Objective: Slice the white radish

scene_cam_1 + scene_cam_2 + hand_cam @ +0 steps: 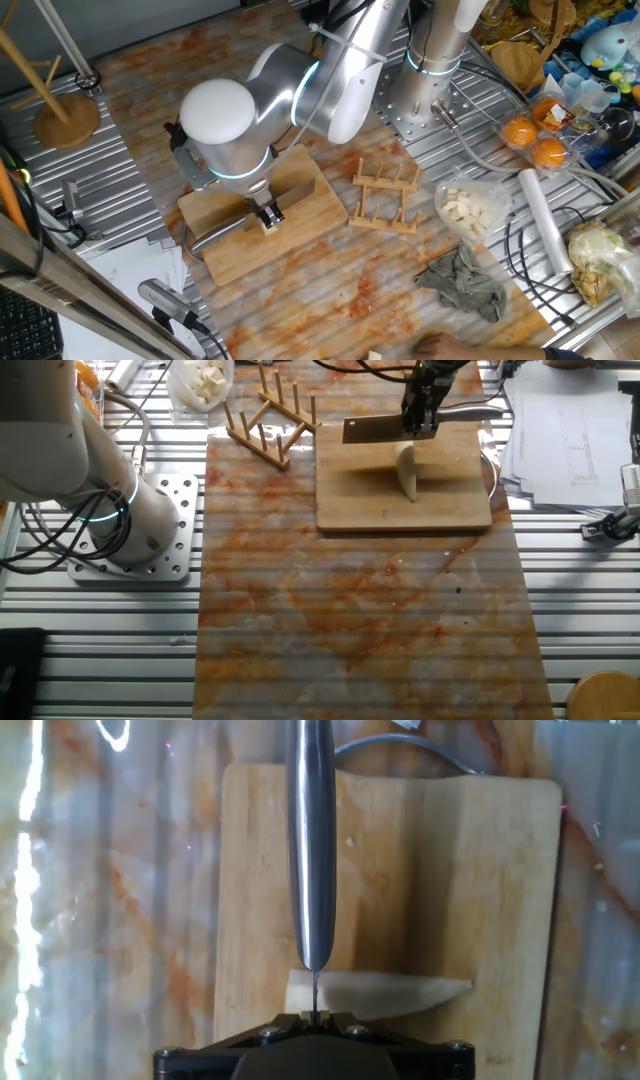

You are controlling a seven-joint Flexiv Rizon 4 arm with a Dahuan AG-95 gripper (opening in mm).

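Hand view only. A wooden cutting board [420, 880] lies on a marbled orange-and-white surface [130, 910]. A knife [311, 840] runs from 12 o'clock down the frame's centre line, seen edge-on, its metal handle ending in a thin blade edge just above the gripper [316, 1016] housing at 6 o'clock. The white radish [385, 995] lies crosswise on the board at 5 o'clock, tapering to a point toward 3 o'clock; the blade crosses near its blunt end. A grey curved wire [405, 745] shows beyond the board's far edge.
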